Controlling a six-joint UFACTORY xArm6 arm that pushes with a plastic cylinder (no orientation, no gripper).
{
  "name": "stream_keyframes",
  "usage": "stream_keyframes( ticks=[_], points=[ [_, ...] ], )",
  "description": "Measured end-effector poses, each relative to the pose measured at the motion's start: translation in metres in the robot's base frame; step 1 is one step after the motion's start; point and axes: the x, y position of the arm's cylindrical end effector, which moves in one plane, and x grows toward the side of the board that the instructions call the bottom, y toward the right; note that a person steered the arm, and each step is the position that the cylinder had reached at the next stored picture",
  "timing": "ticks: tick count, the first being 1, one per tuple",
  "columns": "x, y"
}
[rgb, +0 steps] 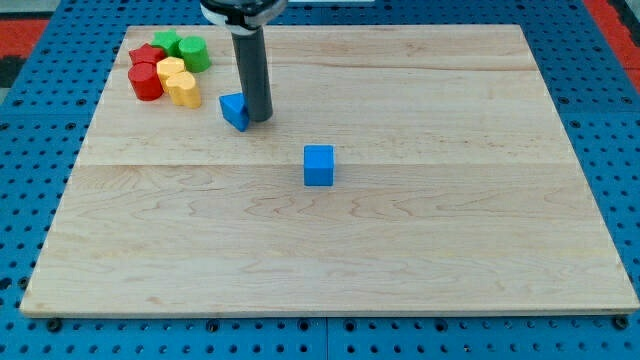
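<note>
My tip (259, 118) rests on the wooden board (400, 250) in the upper left part of the view. It touches the right side of a small blue block (234, 110), whose shape is partly hidden by the rod. A blue cube (319, 165) stands alone lower and to the right of the tip, well apart from it. At the board's top left corner sits a tight cluster: a red star-shaped block (148, 55), a red cylinder (146, 81), two yellow blocks (180, 83), a green star-shaped block (166, 42) and a green cylinder (194, 53).
The board lies on a blue pegboard surface (40, 160). A red area (25, 30) shows at the view's top left and top right corners. The arm's dark body (240, 10) enters from the view's top.
</note>
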Motion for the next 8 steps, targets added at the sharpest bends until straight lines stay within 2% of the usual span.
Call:
stream_keyframes(
  ticks=[1,2,3,4,5,6,7,8],
  points=[
    [-0.001,0.001],
    [0.032,-0.004],
    [0.034,-0.036],
    [0.01,-0.043],
    [-0.013,0.0],
    [-0.014,0.021],
    [0.023,0.085],
    [0.108,0.198]
  ],
)
